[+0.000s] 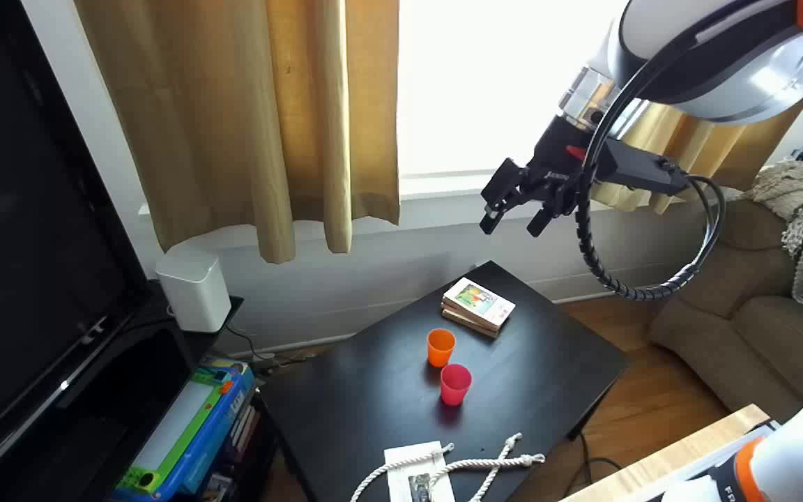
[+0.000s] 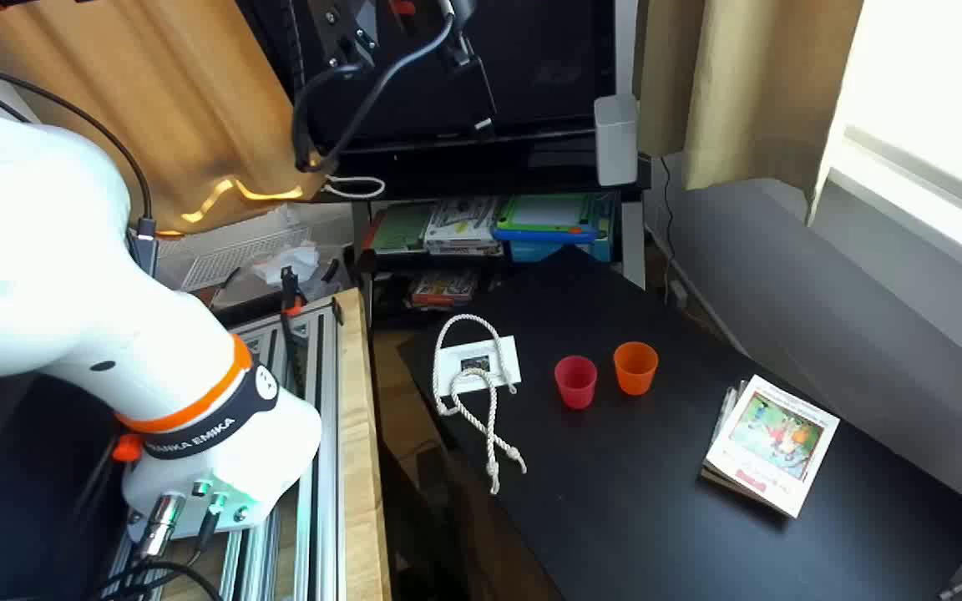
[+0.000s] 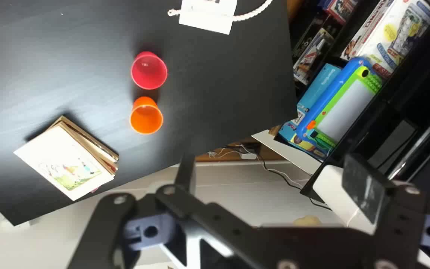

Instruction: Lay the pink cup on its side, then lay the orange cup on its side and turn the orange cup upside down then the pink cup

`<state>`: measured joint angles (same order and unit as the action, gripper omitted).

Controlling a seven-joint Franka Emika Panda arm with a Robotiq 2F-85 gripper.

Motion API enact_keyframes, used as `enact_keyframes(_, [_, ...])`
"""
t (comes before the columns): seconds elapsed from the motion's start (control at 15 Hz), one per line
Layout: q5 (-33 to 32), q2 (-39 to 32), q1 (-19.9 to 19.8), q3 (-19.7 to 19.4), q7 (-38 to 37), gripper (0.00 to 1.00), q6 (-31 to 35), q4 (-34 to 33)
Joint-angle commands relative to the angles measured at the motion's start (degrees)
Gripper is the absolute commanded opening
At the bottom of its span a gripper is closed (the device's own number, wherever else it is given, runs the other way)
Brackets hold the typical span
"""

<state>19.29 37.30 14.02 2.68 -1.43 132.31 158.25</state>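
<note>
Indoors, pink cup (image 1: 455, 385), orange cup (image 1: 440, 348) on black table (image 1: 373, 397); curtains (image 1: 255, 125).

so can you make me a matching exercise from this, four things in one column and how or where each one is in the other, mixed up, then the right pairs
Column one:
1. pink cup
2. orange cup
3. stack of books
4. claw

Column two:
a. upright, between the pink cup and the stack of books
b. open, holding nothing
c. upright, between the orange cup and the white rope
d. lying flat, illustrated on top

Right pairs: 1-c, 2-a, 3-d, 4-b
</note>
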Motion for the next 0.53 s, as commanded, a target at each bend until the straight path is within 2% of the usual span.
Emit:
enact_keyframes(0.0, [0.29,-0.07,-0.5,0.44,0.24,1.0,-0.33,0.37])
enact_keyframes(0.4, [0.29,-0.62,-0.51,0.45,0.24,1.0,-0.32,1.05])
enact_keyframes(0.47, [0.09,-3.98,-0.8,0.23,0.48,1.0,-0.1,-0.09])
